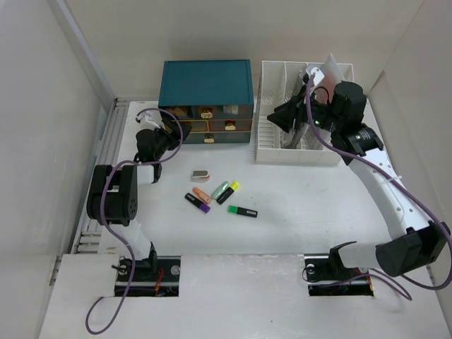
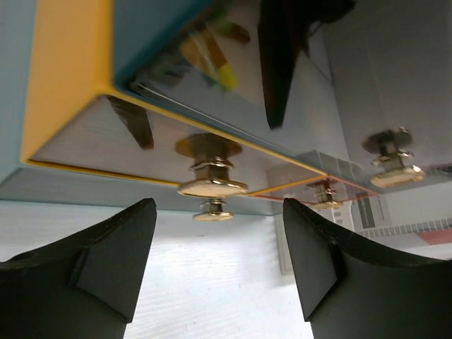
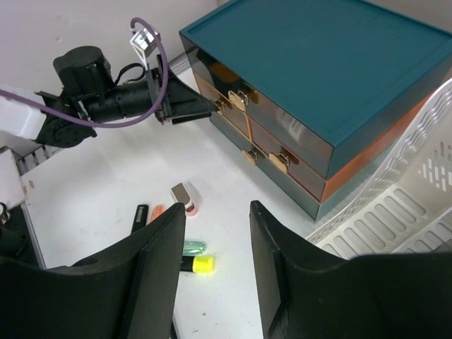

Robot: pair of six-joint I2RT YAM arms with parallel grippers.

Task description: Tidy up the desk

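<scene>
Two open hands: your left hand [image 2: 217, 215] frames the brass drawer knob [image 2: 210, 186], which looks small, rigid and slick, so pinch its stem. Your right hand [image 3: 216, 236] hovers. Light markers [image 1: 242, 211] litter the table [image 1: 311, 205].

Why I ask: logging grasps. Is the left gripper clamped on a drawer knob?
No, the left gripper is open, its fingers apart either side of the brass knob.

Cabinet [image 1: 207, 81] left of rack [image 1: 289, 157], on desk [image 1: 296, 206]
</scene>
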